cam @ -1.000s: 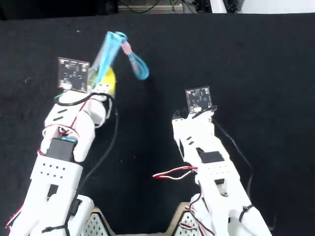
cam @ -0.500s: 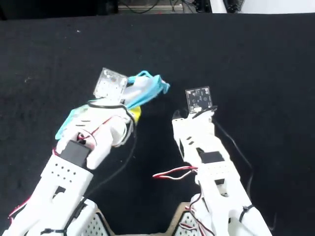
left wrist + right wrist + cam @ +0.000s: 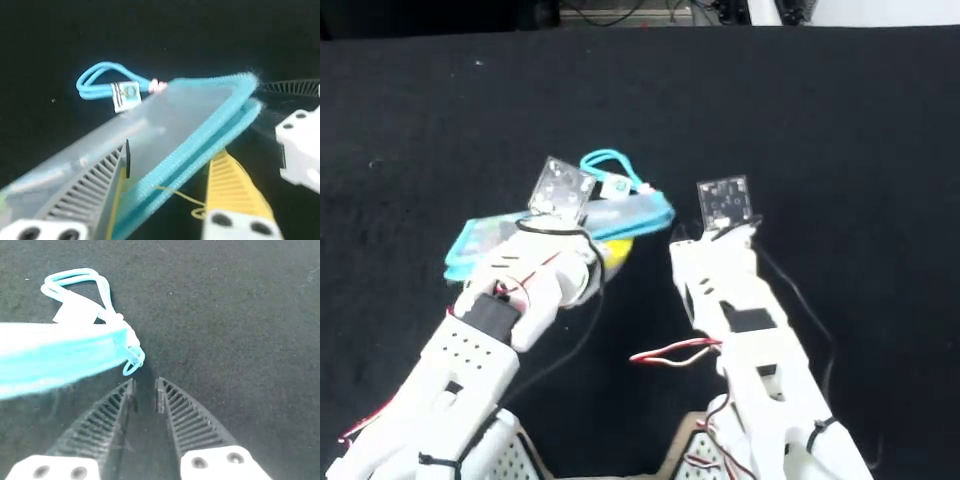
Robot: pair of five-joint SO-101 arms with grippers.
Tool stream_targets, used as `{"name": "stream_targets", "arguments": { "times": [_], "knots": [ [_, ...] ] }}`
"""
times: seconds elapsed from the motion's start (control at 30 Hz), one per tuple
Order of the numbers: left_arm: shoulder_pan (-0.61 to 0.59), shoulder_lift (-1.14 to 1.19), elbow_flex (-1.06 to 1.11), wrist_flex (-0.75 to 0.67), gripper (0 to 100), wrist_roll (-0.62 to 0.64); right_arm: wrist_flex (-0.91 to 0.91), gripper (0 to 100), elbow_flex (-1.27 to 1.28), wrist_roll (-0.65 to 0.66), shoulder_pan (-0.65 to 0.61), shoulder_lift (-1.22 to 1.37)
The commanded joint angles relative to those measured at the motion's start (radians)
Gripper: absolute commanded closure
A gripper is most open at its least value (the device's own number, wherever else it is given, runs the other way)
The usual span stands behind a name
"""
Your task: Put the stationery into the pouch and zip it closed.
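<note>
The pouch is clear plastic with blue trim and a blue cord loop. It hangs level above the black table, one end close to the right arm. My left gripper is opening around the pouch, with a grey finger on one face and a yellow finger on the other. My right gripper is open a little with nothing between its fingers. The pouch's zipper ring hangs just in front of its tips. What is inside the pouch cannot be made out.
A black cloth covers the whole table, with free room at the back and on the right. Red and white wires loop off the right arm near the front edge.
The left arm has swung the pouch from standing up at the far left down to level, and over toward the right arm. The right arm has not moved.
</note>
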Motion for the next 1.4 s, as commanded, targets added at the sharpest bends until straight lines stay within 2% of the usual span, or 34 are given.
{"name": "stream_targets", "arguments": {
  "times": [0.0, 0.17, 0.37, 0.53, 0.83, 0.97, 1.1, 1.2, 1.37],
  "knots": [
    [-0.085, -0.011, -0.019, -0.098, 77, -0.008, -0.025, 93.1, -0.005, 0.005, 0.015, -0.025],
    [-0.239, -0.012, -0.028, -0.114, 77, -0.009, -0.026, 93.1, -0.005, 0.005, 0.015, -0.025],
    [-0.306, -0.014, -0.062, -0.114, 78, -0.009, -0.026, 93.1, -0.005, 0.005, 0.015, -0.025],
    [-0.239, -0.014, -0.087, -0.110, 77, 0.002, -0.026, 93.1, -0.005, 0.005, 0.015, -0.025],
    [-0.047, -0.011, -0.036, -0.106, 77, -0.008, -0.026, 93.1, -0.005, 0.005, 0.015, -0.025],
    [-0.036, -0.014, -0.053, -0.106, 77, -0.009, -0.026, 93.1, -0.005, 0.005, 0.015, -0.025],
    [-0.105, -0.043, -0.070, -0.103, 77, -0.009, -0.026, 93.1, -0.005, 0.005, 0.015, -0.025],
    [-0.205, -0.081, -0.030, -0.064, 78, -0.017, -0.026, 93.1, -0.005, 0.005, 0.015, -0.025],
    [-0.433, -0.184, 0.067, 0.083, 78, -0.170, -0.026, 93.1, -0.007, 0.005, 0.015, -0.025]
  ]
}}
